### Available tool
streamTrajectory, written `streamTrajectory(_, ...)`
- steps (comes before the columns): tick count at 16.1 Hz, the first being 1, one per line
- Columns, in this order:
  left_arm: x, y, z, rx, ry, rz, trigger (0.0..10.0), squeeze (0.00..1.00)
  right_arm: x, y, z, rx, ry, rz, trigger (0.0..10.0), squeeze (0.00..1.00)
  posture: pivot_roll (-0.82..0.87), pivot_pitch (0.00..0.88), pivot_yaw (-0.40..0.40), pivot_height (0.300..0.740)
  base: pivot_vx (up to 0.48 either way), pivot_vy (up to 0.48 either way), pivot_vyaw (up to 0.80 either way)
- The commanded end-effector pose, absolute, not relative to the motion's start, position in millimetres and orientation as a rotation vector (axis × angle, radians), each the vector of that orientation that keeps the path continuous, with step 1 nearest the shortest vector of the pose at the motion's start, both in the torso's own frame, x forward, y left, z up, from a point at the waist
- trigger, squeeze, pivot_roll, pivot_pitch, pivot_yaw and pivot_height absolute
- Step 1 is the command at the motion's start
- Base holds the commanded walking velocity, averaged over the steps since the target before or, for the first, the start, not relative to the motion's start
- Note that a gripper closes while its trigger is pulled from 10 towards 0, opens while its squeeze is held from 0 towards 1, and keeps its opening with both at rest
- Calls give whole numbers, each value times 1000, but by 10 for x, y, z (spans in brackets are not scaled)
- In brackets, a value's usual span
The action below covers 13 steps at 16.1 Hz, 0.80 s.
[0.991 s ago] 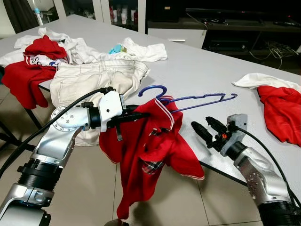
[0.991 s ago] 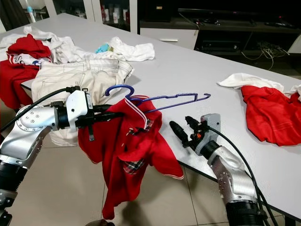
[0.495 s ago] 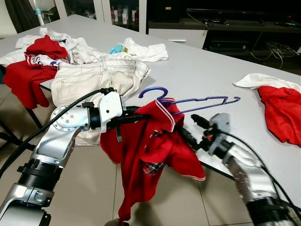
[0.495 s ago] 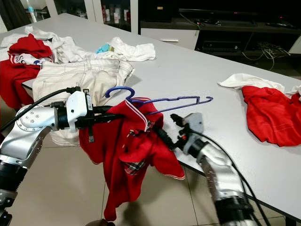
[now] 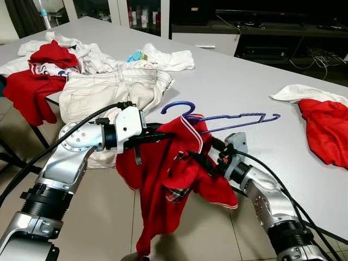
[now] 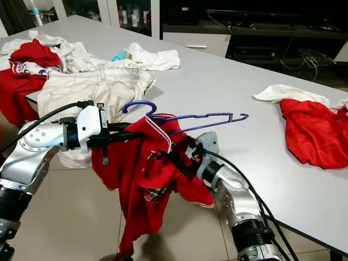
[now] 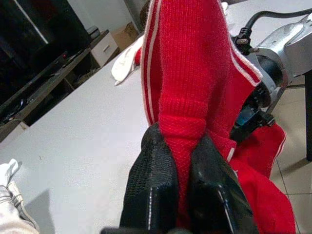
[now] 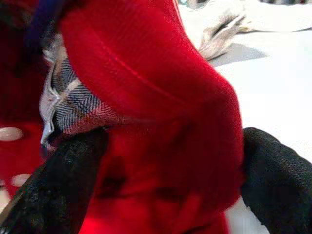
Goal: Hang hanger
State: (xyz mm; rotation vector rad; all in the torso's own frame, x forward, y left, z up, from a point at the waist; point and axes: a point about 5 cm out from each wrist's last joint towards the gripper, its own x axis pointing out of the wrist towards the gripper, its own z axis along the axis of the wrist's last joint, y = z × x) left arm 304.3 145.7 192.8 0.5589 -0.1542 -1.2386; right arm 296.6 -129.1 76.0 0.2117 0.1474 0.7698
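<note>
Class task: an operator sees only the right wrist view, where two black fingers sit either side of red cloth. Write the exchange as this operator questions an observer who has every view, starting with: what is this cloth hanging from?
Observer: The red shirt hangs from the left gripper, with a blue hanger partly in its collar, above the table edge.
Operator: Where is that gripping it?
Observer: The left gripper is shut on a fold of the shirt by its white-striped collar.
Operator: Where is my gripper on the shirt?
Observer: The right gripper is at the shirt's front, under the hanger, fingers spread around a bunch of cloth.
Operator: What lies behind?
Observer: Beige trousers on the grey table.
</note>
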Motion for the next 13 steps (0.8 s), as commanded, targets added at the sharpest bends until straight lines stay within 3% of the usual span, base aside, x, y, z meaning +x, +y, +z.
streamTrajectory(1, 3053, 1411, 2074, 576, -217, -1247, 0, 0, 2964, -1288, 838, 280, 126, 817, 0, 0, -50, 0, 1, 740, 0, 0, 0)
streamTrajectory(7, 3053, 1434, 2059, 582, -216, -1231, 0, 0, 2935, -1649, 982, 471, 70, 737, 0, 0, -54, 0, -8, 740, 0, 0, 0)
streamTrajectory(13, 3072, 1453, 2058, 594, -212, -1223, 0, 0, 2714, -1900, 1107, 479, 51, 738, 0, 0, -69, 0, 0, 740, 0, 0, 0)
